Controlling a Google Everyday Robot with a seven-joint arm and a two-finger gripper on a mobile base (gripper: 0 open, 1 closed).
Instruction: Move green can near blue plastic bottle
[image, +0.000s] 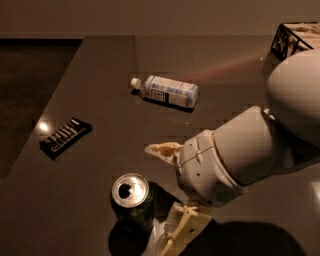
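Green can (131, 201) stands upright near the table's (100, 75) front edge, long axis vertical, silver top up. Just right of it, the gripper (154, 199) has its jaws wide apart. Well beyond lies the blue plastic bottle (171, 91) on its side, cap pointing left.

One green can (131, 200) stands on the single dark table (100, 65), just beside the one gripper (154, 200) low in the middle of the view. The gripper's two cream fingers (165, 150) are spread wide, their tips pointing towards the can. One blue plastic bottle (167, 91) lies on its side beyond the gripper, well apart from it. One black snack bar (65, 136) lies flat, well off to the gripper's can side and further back. One wire basket (295, 37) sits at the far corner, behind the one white arm (260, 150) that carries the gripper.
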